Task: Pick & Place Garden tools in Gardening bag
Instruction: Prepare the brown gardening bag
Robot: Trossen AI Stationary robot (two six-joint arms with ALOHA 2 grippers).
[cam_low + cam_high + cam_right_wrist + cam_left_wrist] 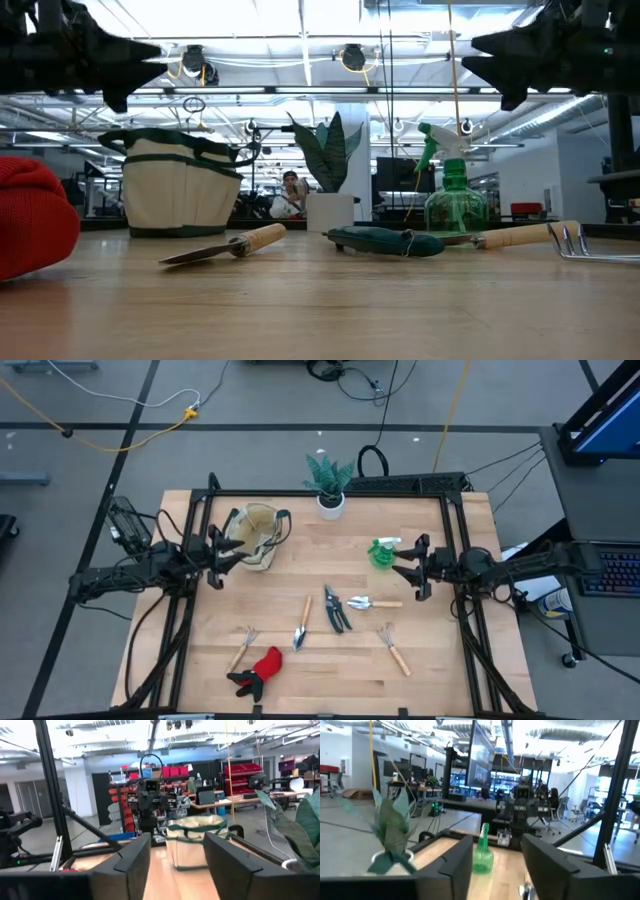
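The beige gardening bag (pixel 256 536) stands upright on its base at the far left of the table. The garden tools lie flat on the wood. They are dark shears (pixel 337 609), two trowels (pixel 372 603) (pixel 301 626), two rakes (pixel 242 645) (pixel 394 648) and a red-black glove (pixel 259 670). A green spray bottle (pixel 383 552) stands upright at the right. My left gripper (pixel 218 560) hovers open just left of the bag. My right gripper (pixel 408 572) hovers open beside the spray bottle. Both hang well above the tabletop and hold nothing.
A potted green plant (pixel 329 485) in a white pot stands at the far edge, in the middle. Black frame rails (pixel 196 520) run along the table's left, right and far sides. Bare wood lies between the bag and the spray bottle.
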